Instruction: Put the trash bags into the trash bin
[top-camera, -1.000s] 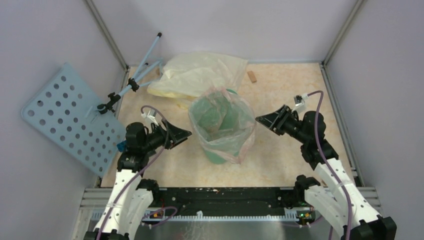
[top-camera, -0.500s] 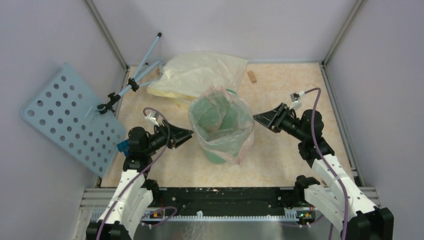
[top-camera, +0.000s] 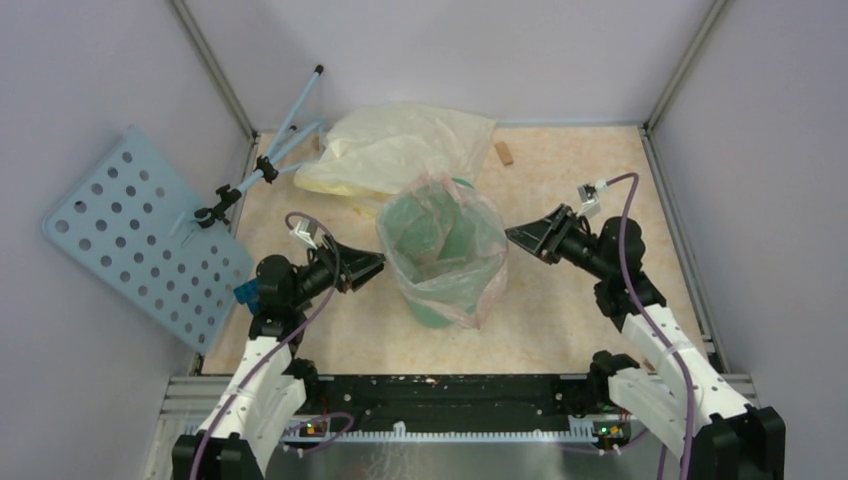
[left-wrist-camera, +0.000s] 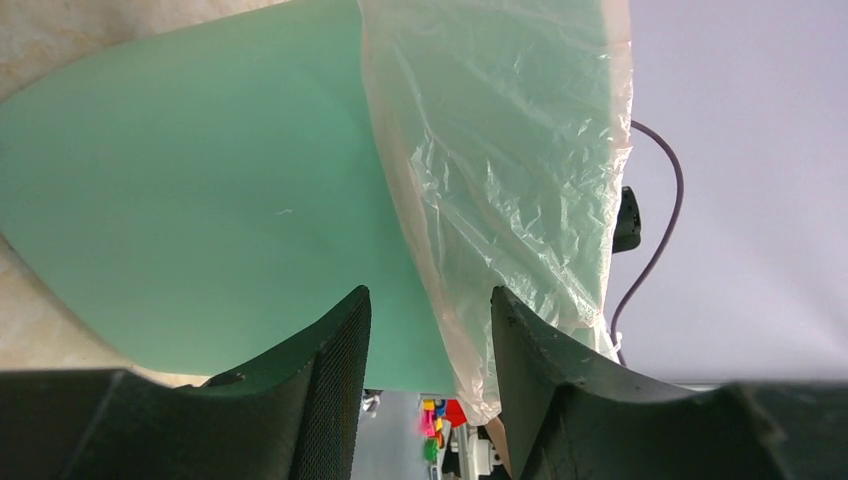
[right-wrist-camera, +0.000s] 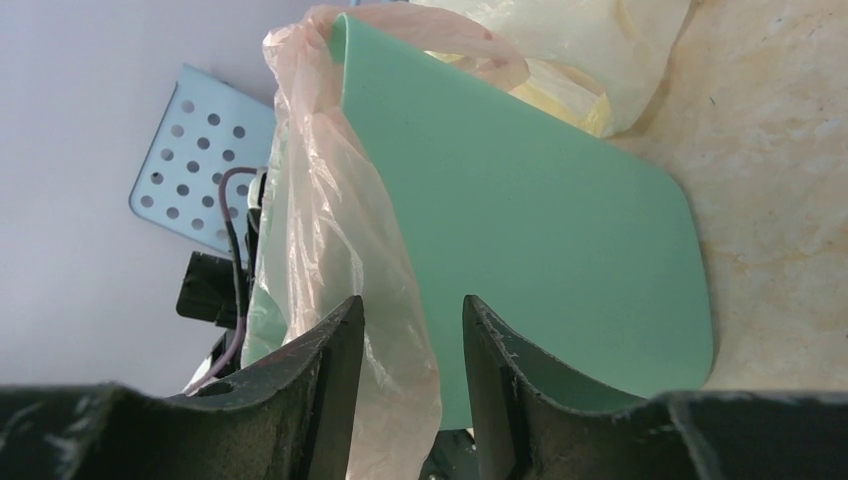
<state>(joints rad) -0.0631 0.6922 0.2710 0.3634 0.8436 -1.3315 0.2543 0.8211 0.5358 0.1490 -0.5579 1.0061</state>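
Fingers (left-wrist-camera: 335, 350) of the left gripper (top-camera: 374, 266) stand parted, as do those of the right gripper (top-camera: 512, 236). Each wrist view shows loose film lying in the gap between the fingers, with nothing pinched.

Table (top-camera: 580, 300): pale marbled surface carrying all items.

Perforated panel (top-camera: 130, 235): pale blue, clamped on a stand beyond the left edge.

Yellow bag (top-camera: 400, 145): opaque and crumpled, lying at the far edge just behind the bin; part of the task.

Trash bin (left-wrist-camera: 200, 200): mint green, upright at about the middle of the surface, between the two grippers.

Trash bag (top-camera: 478, 290): translucent pink film, already seated in the bin. Its mouth spreads over the rim and a loose skirt hangs down the outer wall, longest on the near right side.

Small tan block (top-camera: 504, 153): near the far edge, right of the yellow bag.

Handling, as judged: the film is very light, soft and slippery. It offers no stiffness to push against and may tear or slide out of a shallow pinch. The best hold is on the hanging hem just below the rim, one gripper on each opposite side, gathering a fold rather than a single layer. The bin itself looks light, so an uneven sideways pull could shift or tip it.
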